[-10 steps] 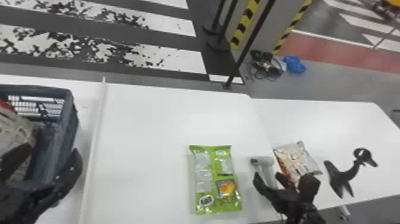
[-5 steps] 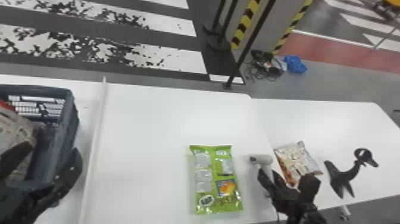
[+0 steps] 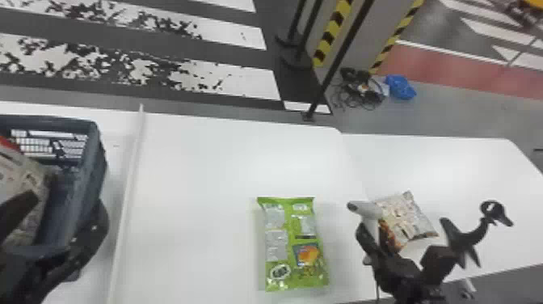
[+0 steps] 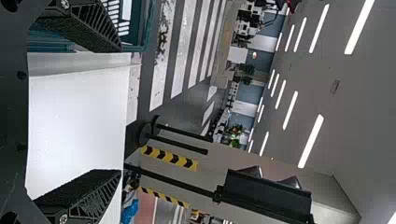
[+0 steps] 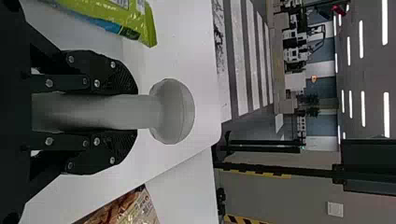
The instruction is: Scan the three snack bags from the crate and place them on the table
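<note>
In the head view, my left gripper (image 3: 60, 218) stands open at the near right corner of the crate (image 3: 93, 161), where a bag with red and pale print (image 3: 22, 178) lies. The left gripper (image 4: 119, 112) has nothing between its fingers in its wrist view. My right gripper (image 3: 373, 238) holds the light grey scanner (image 3: 365, 209) above the table. In the right wrist view, the right gripper (image 5: 136, 112) is shut on the handle of the scanner (image 5: 173, 112), head outward. A green snack bag (image 3: 293, 246) lies flat left of the scanner; an orange and white bag (image 3: 412, 218) lies to its right.
A raised white strip (image 3: 131, 174) runs between crate and green bag on the white table (image 3: 202, 182). A second white table (image 3: 464, 169) adjoins on the right. A black stand with a ring (image 3: 476, 232) is beside the right gripper.
My right gripper has closed on and lifted the scanner, whose head now sits closer to the orange and white bag. The left arm and the bags look unmoved.
</note>
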